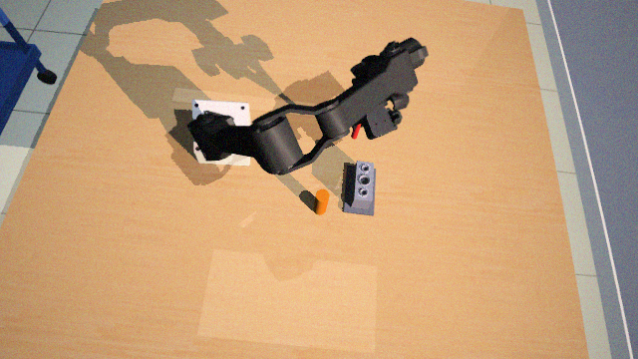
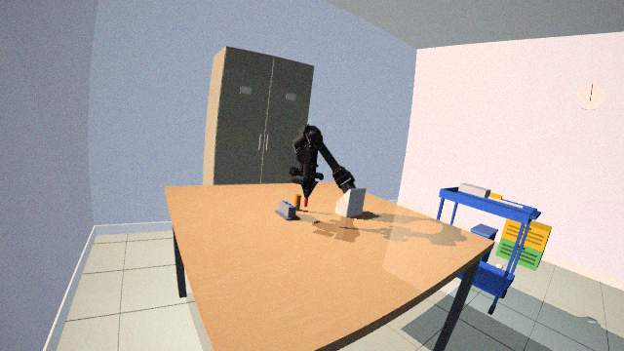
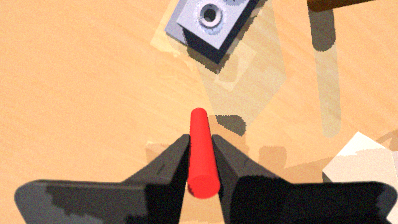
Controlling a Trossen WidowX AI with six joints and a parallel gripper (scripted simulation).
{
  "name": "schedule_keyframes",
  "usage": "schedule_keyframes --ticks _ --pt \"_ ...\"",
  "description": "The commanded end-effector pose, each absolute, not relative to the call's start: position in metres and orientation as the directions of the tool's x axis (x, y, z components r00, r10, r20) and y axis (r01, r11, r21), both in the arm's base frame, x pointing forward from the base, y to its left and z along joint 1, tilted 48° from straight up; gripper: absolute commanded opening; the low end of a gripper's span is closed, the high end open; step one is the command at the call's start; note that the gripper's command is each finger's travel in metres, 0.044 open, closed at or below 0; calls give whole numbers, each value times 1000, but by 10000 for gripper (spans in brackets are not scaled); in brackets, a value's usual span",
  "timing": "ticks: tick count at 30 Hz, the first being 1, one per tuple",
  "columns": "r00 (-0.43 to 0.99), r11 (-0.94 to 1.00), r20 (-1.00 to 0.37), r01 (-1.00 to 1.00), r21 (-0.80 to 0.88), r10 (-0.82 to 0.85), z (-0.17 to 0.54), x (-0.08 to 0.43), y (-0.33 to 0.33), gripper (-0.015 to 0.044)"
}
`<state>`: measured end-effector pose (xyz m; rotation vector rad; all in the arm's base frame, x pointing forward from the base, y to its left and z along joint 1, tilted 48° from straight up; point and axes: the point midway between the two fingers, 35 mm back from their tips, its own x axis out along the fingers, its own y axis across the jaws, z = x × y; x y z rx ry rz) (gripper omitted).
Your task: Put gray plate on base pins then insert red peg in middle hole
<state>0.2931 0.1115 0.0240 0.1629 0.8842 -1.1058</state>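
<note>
The gray plate (image 1: 365,198) (image 2: 287,209) (image 3: 192,21) lies level over the base (image 1: 360,211) (image 2: 292,218) (image 3: 173,33), whose wider foot shows around it. Three round openings in a row show on the plate's top in the top view; the middle one looks dark and empty. The pins are hard to make out inside the outer openings. My gripper (image 3: 200,140) (image 2: 306,194) is shut on the red peg (image 1: 356,132) (image 2: 306,202) (image 3: 202,160). The peg sticks out beyond the fingertips, held above the table and to one side of the plate, apart from it.
An orange cylinder (image 1: 322,202) (image 2: 297,201) (image 3: 339,5) stands upright on the table beside the base. The white block (image 1: 224,108) (image 2: 357,204) (image 3: 361,159) under the arm's mount is at the right in the wrist view. A blue cart (image 2: 487,201) stands beyond the table.
</note>
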Motion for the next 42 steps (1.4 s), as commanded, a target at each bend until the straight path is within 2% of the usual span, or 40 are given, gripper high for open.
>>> schedule_keyframes --ticks 1,29,42 --pt "167 480 -691 829 -288 -703 37 300 106 0" --pt "168 464 -671 837 -290 -722 97 329 50 0" --pt "168 463 -670 837 -290 -723 98 329 49 0"
